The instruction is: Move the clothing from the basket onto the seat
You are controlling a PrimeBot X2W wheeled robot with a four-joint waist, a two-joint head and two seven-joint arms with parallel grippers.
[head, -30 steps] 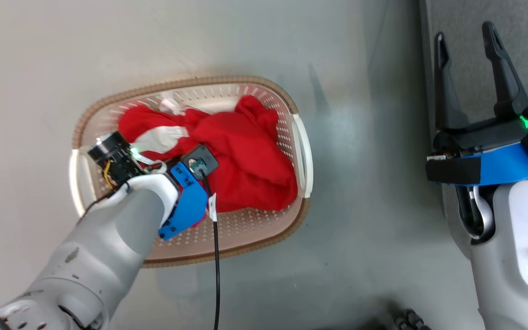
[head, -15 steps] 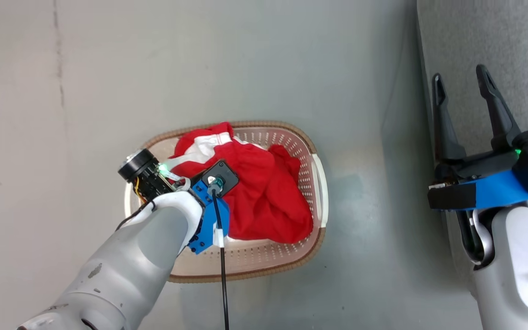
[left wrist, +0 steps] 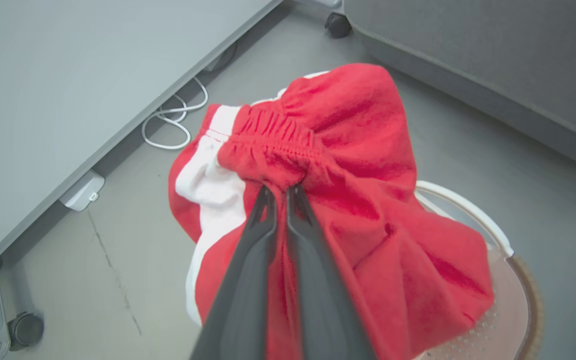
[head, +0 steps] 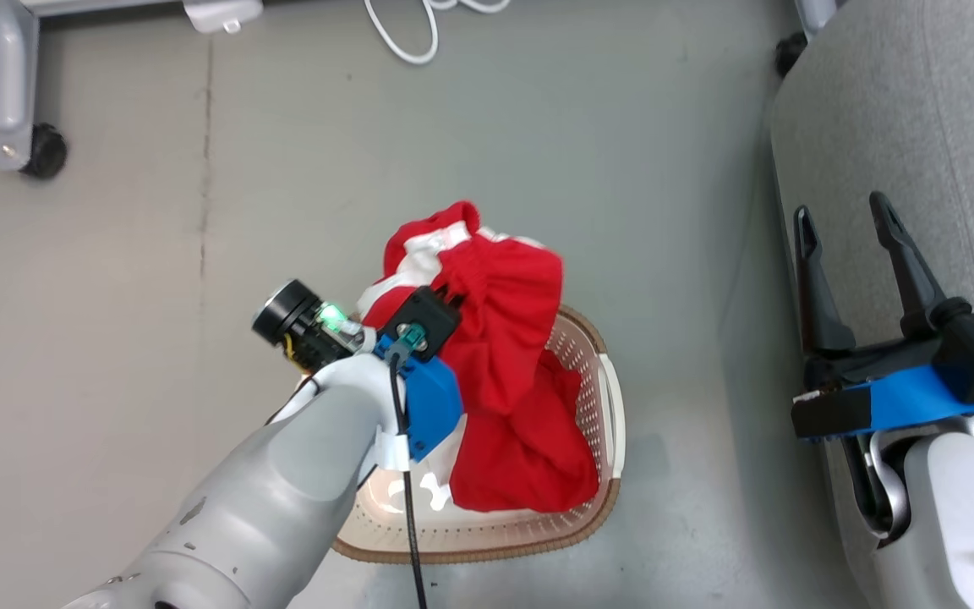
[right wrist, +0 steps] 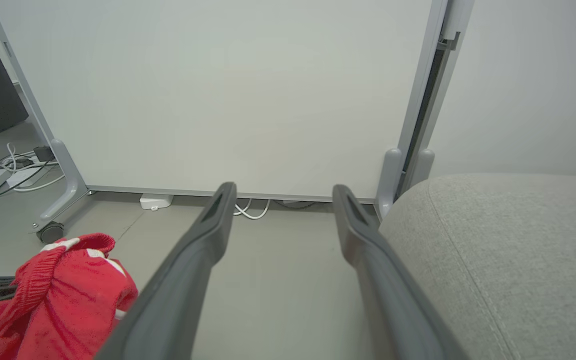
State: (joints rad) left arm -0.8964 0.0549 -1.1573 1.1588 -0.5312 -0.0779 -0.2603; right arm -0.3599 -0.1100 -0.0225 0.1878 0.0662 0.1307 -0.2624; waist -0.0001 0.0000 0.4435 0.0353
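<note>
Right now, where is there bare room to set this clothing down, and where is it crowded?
The seat is bare on its visible top, past the open right hand over its edge. The floor strip between basket and seat is bare too. Crowded: the basket, where clothing pinched in the left hand trails down.

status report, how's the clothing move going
Left gripper jaws shut on clothing, lower end in basket. Right gripper jaws open, empty, by seat. No obstruction seen.
</note>
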